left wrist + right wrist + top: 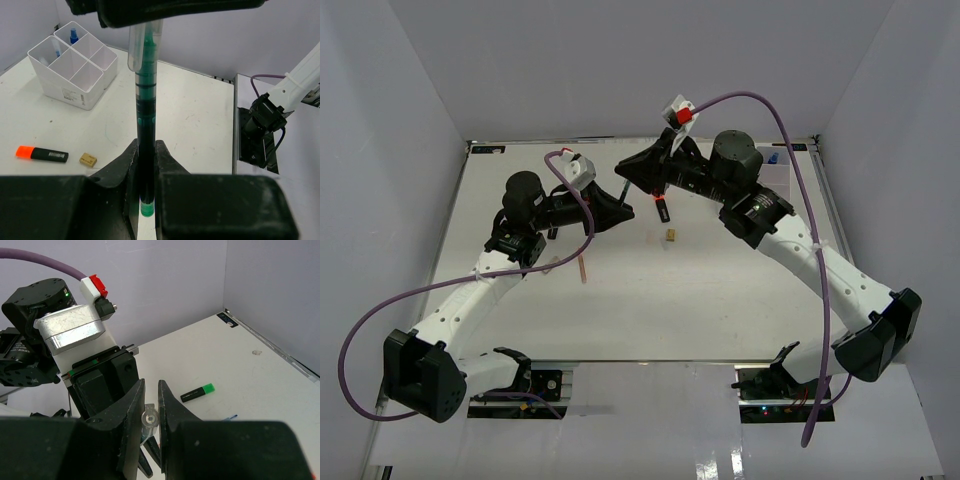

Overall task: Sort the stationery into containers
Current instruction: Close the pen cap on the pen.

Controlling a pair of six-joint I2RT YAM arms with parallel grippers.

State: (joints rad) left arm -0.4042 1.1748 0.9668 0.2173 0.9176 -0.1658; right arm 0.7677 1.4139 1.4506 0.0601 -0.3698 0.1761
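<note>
Midway (mid-air handover): left end effector (146, 146) clamps green pen (145, 90); right end effector (150, 386) pinches its cap. Orange marker (42, 154) and tan block (88, 159) lie unsorted on desk (200, 130); organiser box (70, 95) sparsely filled.

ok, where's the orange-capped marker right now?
Left wrist view, lower left: the orange-capped marker lies flat on the table, just left of the tan block, in front of the white organiser box.

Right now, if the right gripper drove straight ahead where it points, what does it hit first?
The left gripper, nose to nose with the right gripper; the green pen spans between them. Gap looks short.
</note>
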